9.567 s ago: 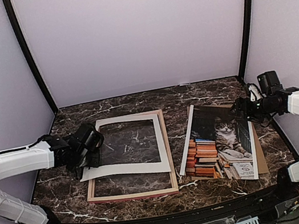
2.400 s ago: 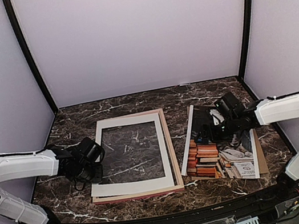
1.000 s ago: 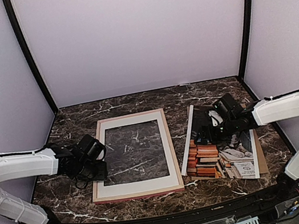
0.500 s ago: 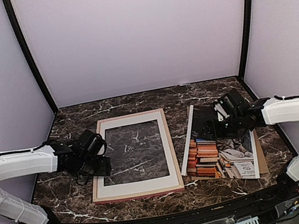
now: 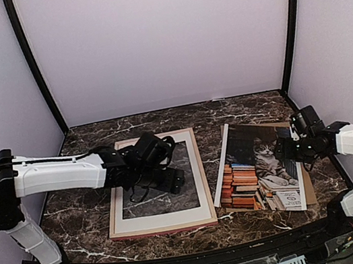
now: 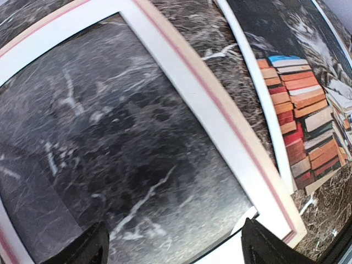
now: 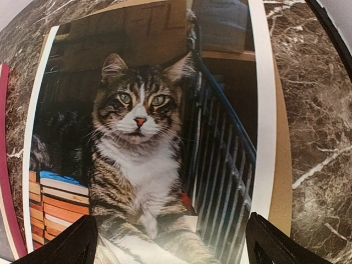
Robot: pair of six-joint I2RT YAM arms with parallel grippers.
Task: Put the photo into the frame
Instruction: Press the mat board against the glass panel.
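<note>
Marble table (image 5: 85,213) was seen bearing the frame (image 5: 199,169) beside the photo (image 5: 251,168); left gripper (image 6: 173,250) and right gripper (image 7: 176,245) were spread wide, apparently empty.

The frame (image 5: 203,182) lies flat, pale wood side up, a pink edge showing. The photo (image 5: 258,169) lies face up at its 3 o'clock, close beside, top tilted toward 1 o'clock.

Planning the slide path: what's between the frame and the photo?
Nothing but a bare strip of marble tabletop; the frame and the photo lie apart. Top view shows it, left wrist too.
</note>
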